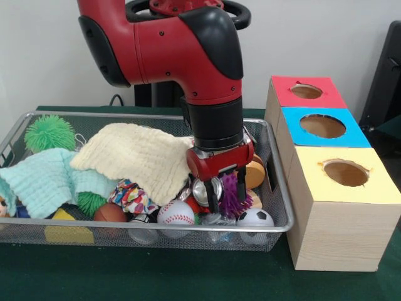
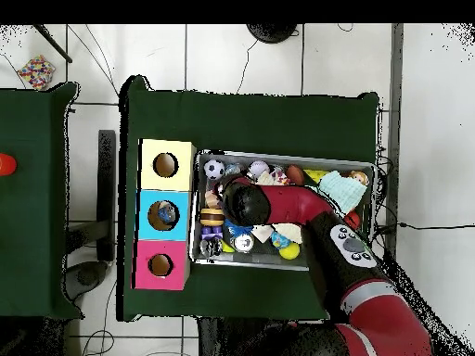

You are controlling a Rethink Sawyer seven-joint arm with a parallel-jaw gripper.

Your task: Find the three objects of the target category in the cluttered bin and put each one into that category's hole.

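Wire mesh forms the bin (image 1: 281,207), and the gripper (image 1: 225,199) hangs low over its right end, its dark fingers apart and holding nothing that I can see. Between and just behind them sits a purple spiky toy (image 1: 236,197), with a shiny metal piece (image 1: 205,190) touching on its left; a baseball (image 1: 175,212) and a small soccer ball (image 1: 255,218) lie nearer, at the front wall. Which category is wanted cannot be read from here. My judgement: settle straight down over one item only, keeping clear of the cream cloth (image 1: 141,157) draped to the left, so nothing else snags. To the right, beside the bin, stands the box with the red hole (image 1: 306,91), blue hole (image 1: 322,126) and yellow hole (image 1: 345,173).
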